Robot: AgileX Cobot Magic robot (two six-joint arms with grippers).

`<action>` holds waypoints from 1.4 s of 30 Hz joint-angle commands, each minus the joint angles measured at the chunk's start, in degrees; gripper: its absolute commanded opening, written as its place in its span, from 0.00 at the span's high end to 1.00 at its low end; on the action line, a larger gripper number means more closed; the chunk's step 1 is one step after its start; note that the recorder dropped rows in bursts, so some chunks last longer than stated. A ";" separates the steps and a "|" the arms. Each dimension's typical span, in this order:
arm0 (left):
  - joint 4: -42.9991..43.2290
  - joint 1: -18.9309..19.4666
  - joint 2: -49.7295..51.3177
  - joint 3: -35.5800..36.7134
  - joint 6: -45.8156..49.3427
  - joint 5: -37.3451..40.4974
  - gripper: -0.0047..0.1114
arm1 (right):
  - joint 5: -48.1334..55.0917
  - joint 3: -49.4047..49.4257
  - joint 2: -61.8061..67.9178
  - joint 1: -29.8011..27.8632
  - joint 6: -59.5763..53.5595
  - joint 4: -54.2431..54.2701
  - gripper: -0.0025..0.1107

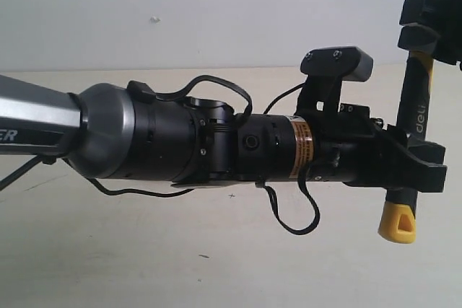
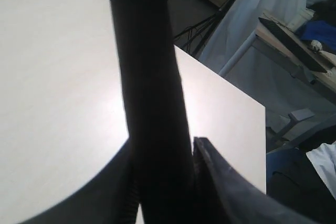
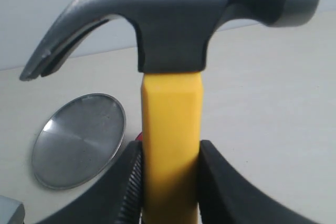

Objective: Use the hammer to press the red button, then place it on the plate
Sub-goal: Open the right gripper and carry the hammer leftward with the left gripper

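The hammer (image 1: 419,106) stands upright in the air at the right of the exterior view, with its dark head at the top and its yellow butt at the bottom. My left gripper (image 1: 415,167) reaches across and is shut on the lower black handle (image 2: 149,77). My right gripper (image 1: 429,27) is shut on the yellow neck (image 3: 170,124) just under the head (image 3: 173,19). The silver plate (image 3: 79,140) lies on the table below, seen only in the right wrist view. A red sliver of the button (image 3: 139,136) peeks out beside the handle; the rest is hidden.
A pale tabletop (image 1: 144,250) lies under both arms, and its far edge (image 2: 220,77) drops off to cluttered floor. A grey corner (image 3: 9,211) shows near the plate. My left arm's body (image 1: 180,135) fills the middle of the exterior view.
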 commanded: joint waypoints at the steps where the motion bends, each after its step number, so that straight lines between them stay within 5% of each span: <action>1: -0.02 0.14 -0.08 -0.43 1.00 -1.20 0.96 | -0.16 -0.48 -0.61 0.12 -0.98 0.34 0.76; 21: 0.75 1.35 -0.90 -0.43 1.00 0.62 0.96 | 1.25 -0.48 -1.77 0.12 -0.98 1.09 0.72; 32: 4.57 5.56 -7.19 0.42 -1.52 10.52 0.96 | 8.59 -0.48 -12.00 0.12 -0.98 -1.25 0.51; 42: 7.93 5.74 -14.01 4.11 -0.41 26.43 0.96 | 13.74 0.40 -23.67 0.12 -5.96 -2.17 0.57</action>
